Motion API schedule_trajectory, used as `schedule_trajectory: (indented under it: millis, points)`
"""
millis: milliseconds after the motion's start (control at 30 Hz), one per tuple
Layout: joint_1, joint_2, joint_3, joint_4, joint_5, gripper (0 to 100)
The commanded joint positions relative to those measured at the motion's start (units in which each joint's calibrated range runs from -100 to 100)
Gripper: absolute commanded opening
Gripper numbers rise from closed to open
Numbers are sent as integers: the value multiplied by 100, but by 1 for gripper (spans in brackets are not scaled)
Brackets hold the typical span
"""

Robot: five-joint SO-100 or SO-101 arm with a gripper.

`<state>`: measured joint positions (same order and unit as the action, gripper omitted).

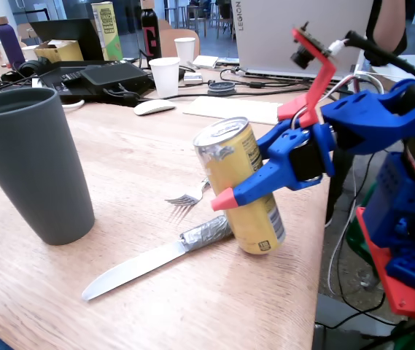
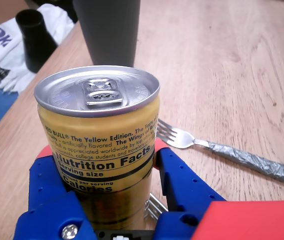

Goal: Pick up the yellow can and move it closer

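The yellow can (image 1: 240,182) has a silver top and a nutrition label, and it leans toward the left in the fixed view. Its base is at or just above the wooden table by the knife handle; I cannot tell whether it touches. My blue gripper (image 1: 236,191) comes in from the right and is shut on the can's middle, with one red-tipped finger (image 1: 224,199) across its front. In the wrist view the can (image 2: 99,125) fills the centre, and the gripper (image 2: 102,150) clamps it from both sides.
A large dark grey cup (image 1: 32,164) stands at the left. A knife (image 1: 149,262) with a tape-wrapped handle and a fork (image 1: 189,195) lie beside the can. Paper cups (image 1: 165,75), a mouse (image 1: 154,107) and a laptop (image 1: 302,36) sit at the back. The table's right edge (image 1: 322,277) is near the arm's base.
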<state>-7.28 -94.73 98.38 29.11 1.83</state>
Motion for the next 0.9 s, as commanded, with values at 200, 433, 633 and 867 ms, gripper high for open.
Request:
schedule_trajectory:
  millis: [200, 433, 633, 867]
  points:
    - [34, -236, 106, -29, -44, 14]
    - [34, -150, 106, -21, -49, 13]
    - [34, -142, 106, -21, -49, 13]
    - [34, -236, 96, 1252, 5, 13]
